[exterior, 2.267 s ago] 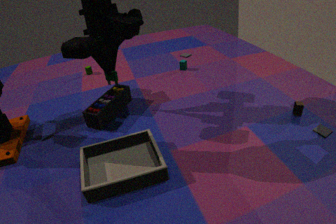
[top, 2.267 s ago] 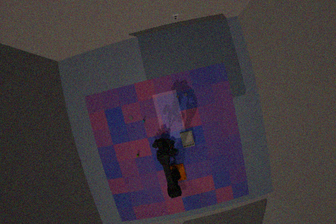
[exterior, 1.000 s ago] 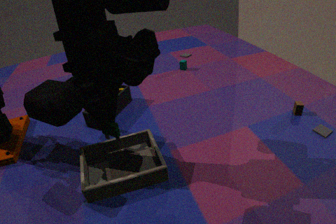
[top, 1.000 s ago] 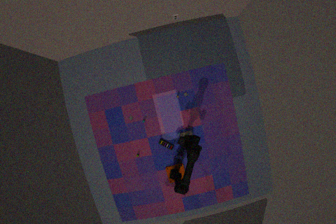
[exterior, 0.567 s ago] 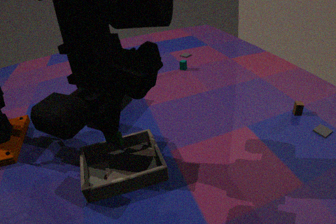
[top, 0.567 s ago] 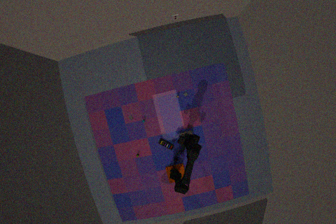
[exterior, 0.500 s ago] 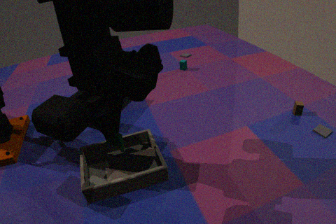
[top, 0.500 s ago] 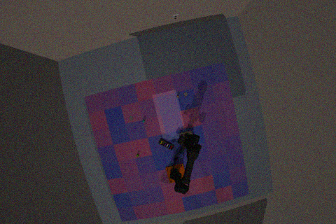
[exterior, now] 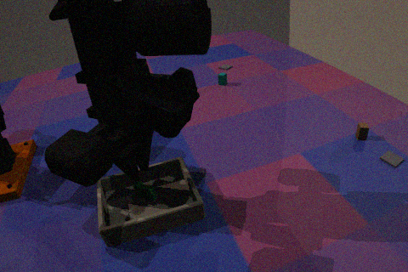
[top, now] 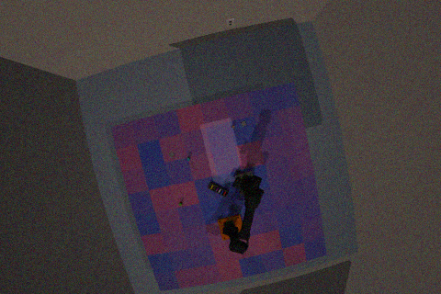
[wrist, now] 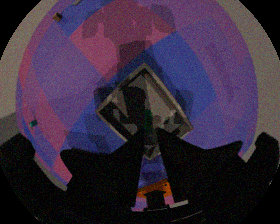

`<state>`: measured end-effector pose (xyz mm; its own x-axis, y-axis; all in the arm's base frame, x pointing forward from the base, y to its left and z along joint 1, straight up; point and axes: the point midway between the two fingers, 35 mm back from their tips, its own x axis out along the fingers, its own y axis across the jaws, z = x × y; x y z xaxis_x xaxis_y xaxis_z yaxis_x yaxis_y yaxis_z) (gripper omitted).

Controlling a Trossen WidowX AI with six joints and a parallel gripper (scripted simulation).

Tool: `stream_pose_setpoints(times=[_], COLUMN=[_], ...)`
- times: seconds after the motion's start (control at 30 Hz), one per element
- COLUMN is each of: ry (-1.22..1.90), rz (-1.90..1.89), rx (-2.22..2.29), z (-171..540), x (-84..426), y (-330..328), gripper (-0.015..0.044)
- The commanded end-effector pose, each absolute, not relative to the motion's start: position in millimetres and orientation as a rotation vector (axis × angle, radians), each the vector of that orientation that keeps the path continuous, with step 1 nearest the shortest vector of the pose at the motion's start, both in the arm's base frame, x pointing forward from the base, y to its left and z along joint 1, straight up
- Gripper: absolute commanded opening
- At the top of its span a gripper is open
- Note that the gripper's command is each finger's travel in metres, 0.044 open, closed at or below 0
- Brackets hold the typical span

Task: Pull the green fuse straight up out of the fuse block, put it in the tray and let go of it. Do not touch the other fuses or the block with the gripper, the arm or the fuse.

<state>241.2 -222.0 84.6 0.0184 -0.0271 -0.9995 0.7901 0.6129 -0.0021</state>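
With the hand (exterior: 138,174) lowered inside the tray (exterior: 187,212) and its fingers parted just enough that the green fuse (exterior: 146,189) is released onto the tray floor, the fuse could be snagged and dragged out if the hand is lifted before it is opened wider.

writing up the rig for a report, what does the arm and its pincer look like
The arm is matte black, built of chunky, blocky links with rounded joint housings. It stands on an orange base plate with dark bolt holes. The pincer is black too, with slim fingers. No cables or markings are discernible in this dim light.
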Motion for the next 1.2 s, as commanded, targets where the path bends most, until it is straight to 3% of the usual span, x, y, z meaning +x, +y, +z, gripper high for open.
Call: stream_pose_setpoints(times=[0.0,0.23,0.4,1.17], ry=[1.422,1.423,1.424,1.426], rz=[-0.721,-0.721,-0.720,-0.721], rx=[0.695,0.694,0.692,0.696], z=[85.2,87.2,121.3,119.9], x=[241.1,241.2,240.3,240.2], y=[-222.0,-222.0,-221.1,-221.1], gripper=[0.0157,0.0330,0.0330,0.0330])
